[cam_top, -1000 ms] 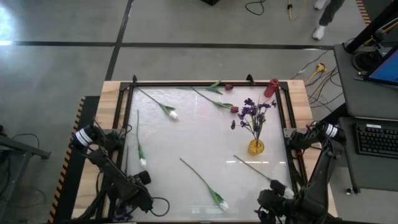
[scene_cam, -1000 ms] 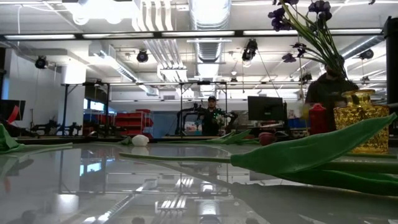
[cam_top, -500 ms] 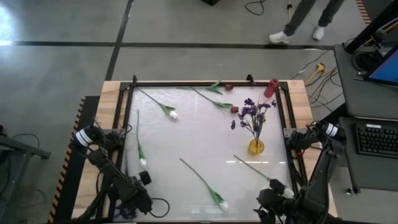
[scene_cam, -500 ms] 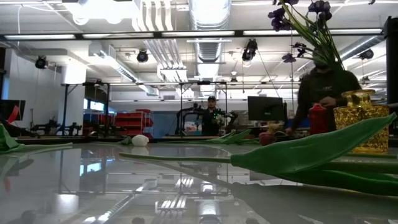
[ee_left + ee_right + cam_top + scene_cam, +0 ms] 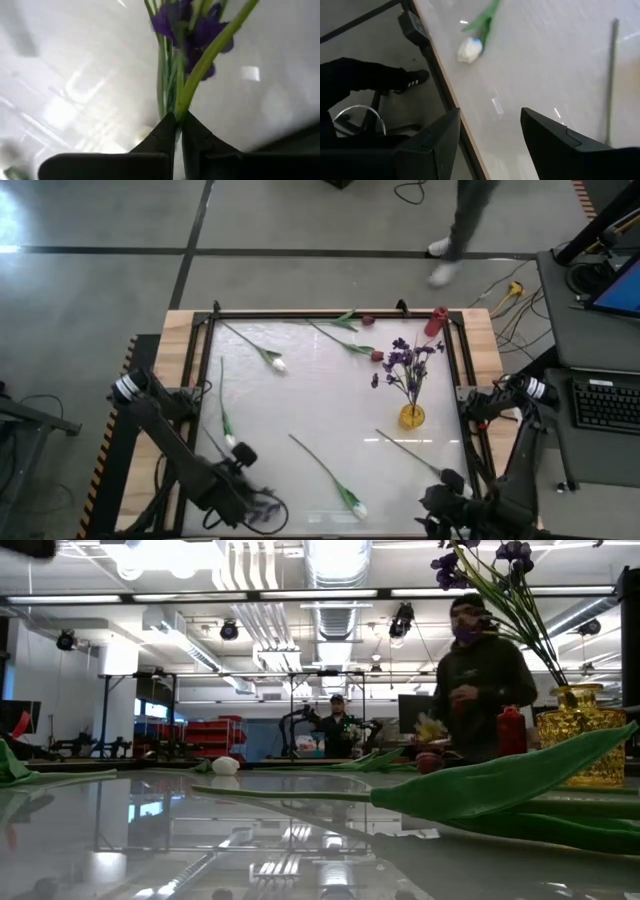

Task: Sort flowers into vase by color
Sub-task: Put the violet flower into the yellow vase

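The left hand is closed on the green stems of a purple flower spray, its two fingers pressed together around the stems just below the blossoms. In the high view this left hand sits at the near left corner of the bench, with the purple blossoms showing as a blurred patch beside it. The right hand waits at the near right corner of the bench, fingers parted with nothing between them; in the high view it lies beside a white tulip whose stem runs toward the middle of the bench. A second white tulip lies at the near edge between the two arms. A third white tulip lies along the left side, and a fourth lies toward the far left. A dark red bud lies near the far edge, just beside the purple blossoms already standing in a yellow vase on the right side of the bench. A red vase stands at the far right corner. A person stands beyond the bench in the low view.
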